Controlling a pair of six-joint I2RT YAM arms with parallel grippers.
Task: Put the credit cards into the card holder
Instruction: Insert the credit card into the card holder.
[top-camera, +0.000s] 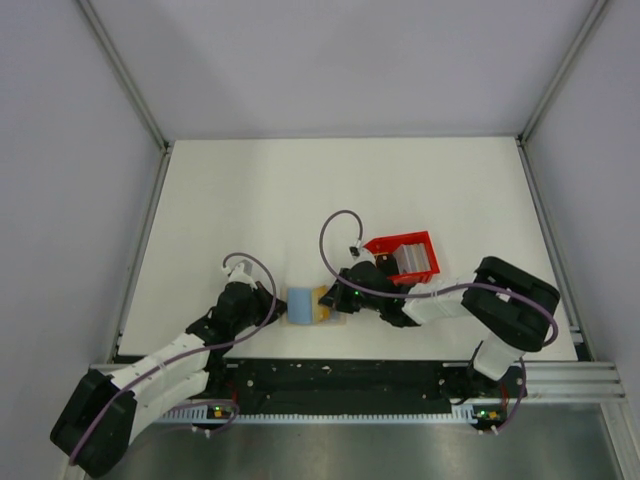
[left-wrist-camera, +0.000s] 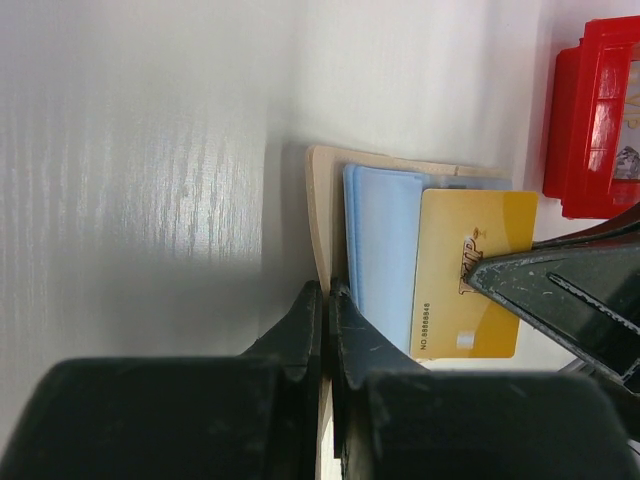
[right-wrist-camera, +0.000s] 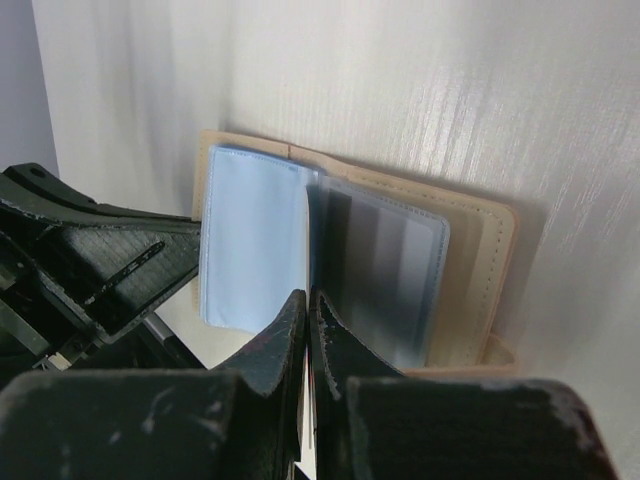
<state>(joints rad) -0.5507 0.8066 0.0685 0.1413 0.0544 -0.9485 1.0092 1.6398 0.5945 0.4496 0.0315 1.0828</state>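
The card holder (top-camera: 298, 305) lies open on the table, a beige cover (left-wrist-camera: 320, 190) with pale blue sleeves (left-wrist-camera: 385, 250). My left gripper (left-wrist-camera: 327, 288) is shut on the cover's near edge, at the holder's left side in the top view (top-camera: 278, 305). My right gripper (top-camera: 338, 297) is shut on a gold credit card (left-wrist-camera: 455, 270), which lies over the blue sleeves. In the right wrist view the right gripper (right-wrist-camera: 308, 296) holds that card edge-on (right-wrist-camera: 307, 240) between a blue sleeve (right-wrist-camera: 250, 240) and a greyish sleeve (right-wrist-camera: 385, 270).
A red open-topped tray (top-camera: 425, 240) stands just right of and behind the holder, with pale cards (top-camera: 413, 260) upright in it. It also shows in the left wrist view (left-wrist-camera: 580, 120). The two grippers are close together over the holder.
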